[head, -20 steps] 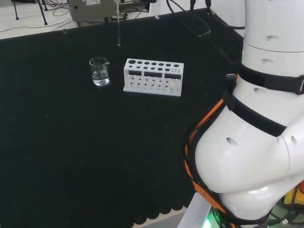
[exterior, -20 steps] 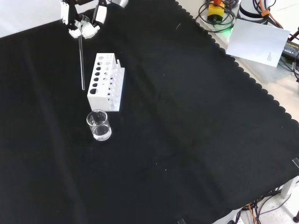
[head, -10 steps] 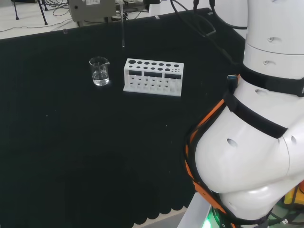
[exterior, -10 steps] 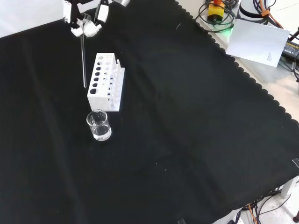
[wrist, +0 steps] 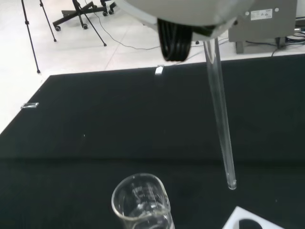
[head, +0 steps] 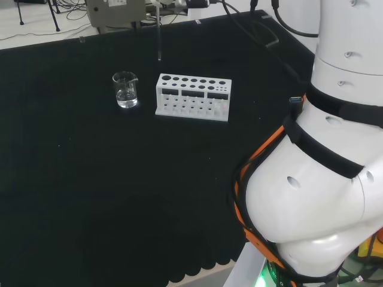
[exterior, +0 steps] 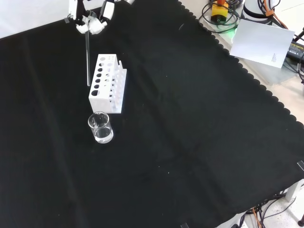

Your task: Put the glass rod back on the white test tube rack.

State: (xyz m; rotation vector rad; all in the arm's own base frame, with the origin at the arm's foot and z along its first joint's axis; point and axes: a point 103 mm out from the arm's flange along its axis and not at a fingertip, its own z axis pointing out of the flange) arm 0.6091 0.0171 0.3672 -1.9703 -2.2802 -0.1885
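The hand (exterior: 90,21), partly cut off at the front view's top edge, is pinching the top of one glass rod (exterior: 88,59). The rod, thin, clear and hard to see against the desk (exterior: 190,133), is hanging upright in the air beside one white rack (exterior: 108,83). One beaker (exterior: 100,128) is standing near the rack.

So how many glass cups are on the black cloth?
1. The beaker stands just in front of the white rack in the front view, and left of it in the head view. Clear glass is hard to spot.
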